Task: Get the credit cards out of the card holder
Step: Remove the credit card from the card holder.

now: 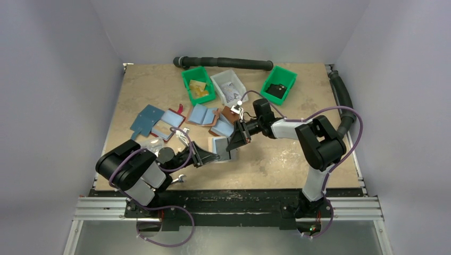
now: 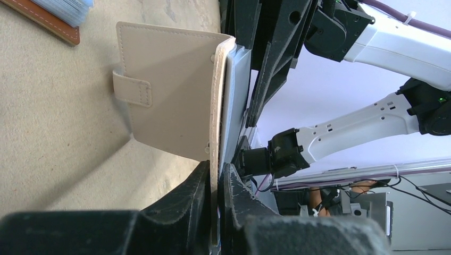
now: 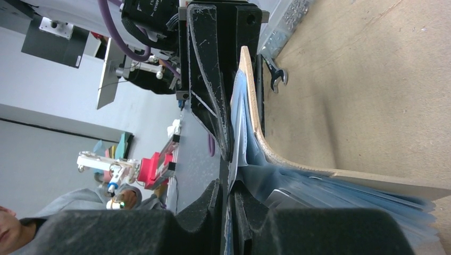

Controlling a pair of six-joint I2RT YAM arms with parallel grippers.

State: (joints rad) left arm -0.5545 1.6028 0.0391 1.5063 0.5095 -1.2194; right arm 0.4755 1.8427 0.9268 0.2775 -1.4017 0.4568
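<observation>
Your left gripper [image 2: 217, 178] pinches the cover of the bendy card holder [image 2: 170, 90], your right gripper [image 3: 228, 187] nips what looks like a thin, slippery light blue card [image 3: 239, 125], so pull gently.

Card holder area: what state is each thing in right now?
card holder, open, cover swung back.
left end effector, shut on the card holder's beige cover.
right end effector, shut on a light-blue leaf inside; card or sleeve unclear.
brown wallets, lying open.
</observation>
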